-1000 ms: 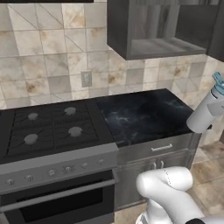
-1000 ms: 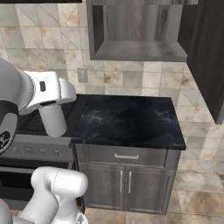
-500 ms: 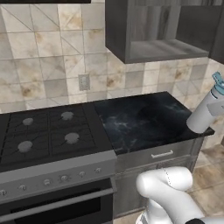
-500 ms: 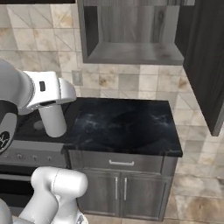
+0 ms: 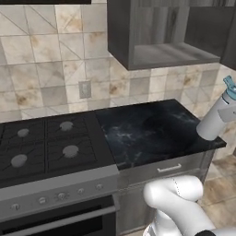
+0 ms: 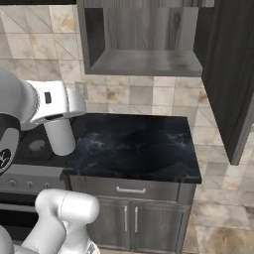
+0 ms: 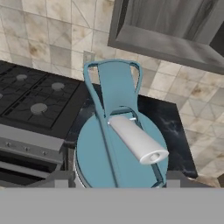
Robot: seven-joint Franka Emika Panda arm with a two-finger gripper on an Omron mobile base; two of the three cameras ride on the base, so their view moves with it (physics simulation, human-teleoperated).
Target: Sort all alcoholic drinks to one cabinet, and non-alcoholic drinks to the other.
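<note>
Dark counter [image 6: 149, 149] lies bare below the open cabinet [image 6: 144, 62]. Your tool holds the white bottle [image 5: 214, 120] at frame right; rigid, smooth, likely slippery, so keep gripping mid-body below the teal lid [image 7: 120, 153].

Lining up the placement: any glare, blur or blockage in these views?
Left base view: soft, even light, no glare; the bottle sits at the right edge. Right base view: the arm hides part of the stove. Hand view: the teal lid blocks the lower centre.
</note>
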